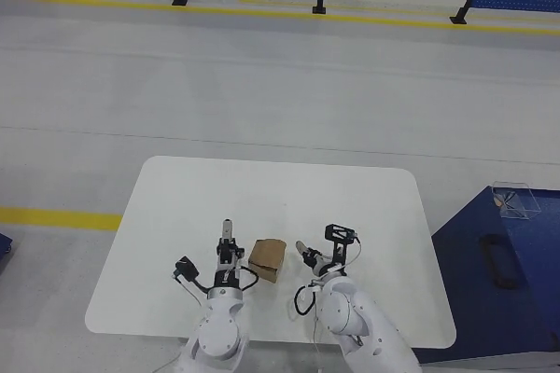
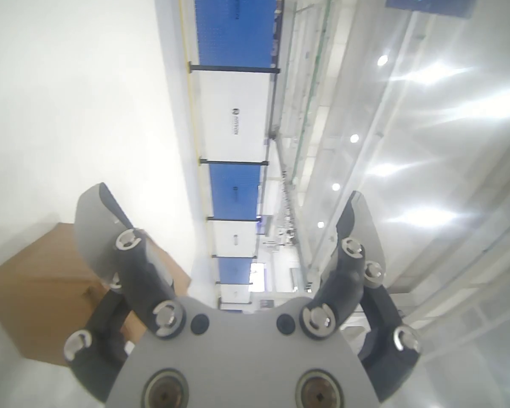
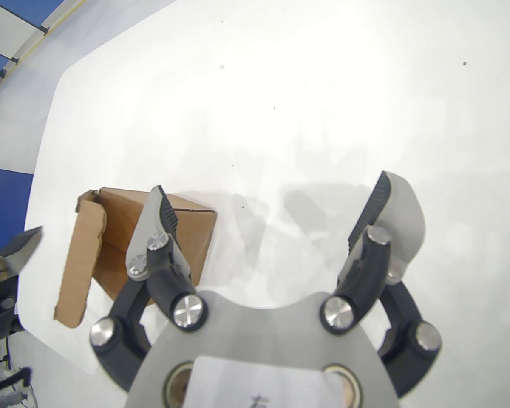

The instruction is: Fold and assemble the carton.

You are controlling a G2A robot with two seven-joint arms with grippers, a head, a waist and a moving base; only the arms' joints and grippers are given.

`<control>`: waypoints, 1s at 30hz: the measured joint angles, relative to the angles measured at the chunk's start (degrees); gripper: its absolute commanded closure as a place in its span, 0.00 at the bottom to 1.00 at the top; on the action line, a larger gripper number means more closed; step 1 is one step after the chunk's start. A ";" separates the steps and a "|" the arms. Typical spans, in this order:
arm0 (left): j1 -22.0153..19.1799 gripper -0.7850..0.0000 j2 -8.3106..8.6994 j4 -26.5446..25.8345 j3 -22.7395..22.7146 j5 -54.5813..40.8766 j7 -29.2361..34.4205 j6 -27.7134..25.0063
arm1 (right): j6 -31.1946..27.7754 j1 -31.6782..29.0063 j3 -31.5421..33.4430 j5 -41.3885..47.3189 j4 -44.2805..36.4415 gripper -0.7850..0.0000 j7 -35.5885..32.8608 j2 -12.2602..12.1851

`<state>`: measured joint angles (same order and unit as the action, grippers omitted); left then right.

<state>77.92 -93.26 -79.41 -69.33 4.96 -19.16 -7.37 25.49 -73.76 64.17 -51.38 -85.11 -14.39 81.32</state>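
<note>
We see the brown carton point(image 1: 268, 258) resting on the white table point(image 1: 280, 191) near the robot's edge, between our two arms, with one ragged flap point(image 3: 78, 256) hanging open. Our left gripper point(image 2: 227, 214) is spread wide just beside the carton, holding nothing. Our right gripper point(image 3: 276, 197) is spread too, near the carton's other side.

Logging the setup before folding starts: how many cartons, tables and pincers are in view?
Carton: 1
Table: 1
Pincers: 2 (left pincer, right pincer, both open)
Total: 4
</note>
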 measured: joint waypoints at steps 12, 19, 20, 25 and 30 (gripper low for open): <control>3.71 0.00 0.90 -2.85 3.50 5.90 13.78 11.07 | 0.05 0.00 0.50 1.95 -0.12 0.00 0.09 0.20; 8.27 0.00 1.61 -8.53 3.25 5.52 17.97 11.73 | 0.05 0.00 0.50 1.95 -0.12 0.00 0.09 0.20; 8.35 0.00 1.59 -8.49 3.26 4.78 18.00 11.35 | 0.05 0.00 0.50 1.95 -0.12 0.00 0.09 0.20; 6.50 0.00 1.42 -5.71 3.75 4.84 16.02 12.02 | 0.81 -0.93 2.08 2.24 -1.10 0.00 2.81 0.18; 6.09 0.00 1.36 -5.21 3.88 4.71 15.51 11.80 | 2.18 -1.67 4.28 7.75 -3.00 0.00 2.64 0.46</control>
<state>84.01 -91.90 -84.62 -65.45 9.68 -3.65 4.43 27.67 -75.43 68.45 -43.63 -88.11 -11.76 81.78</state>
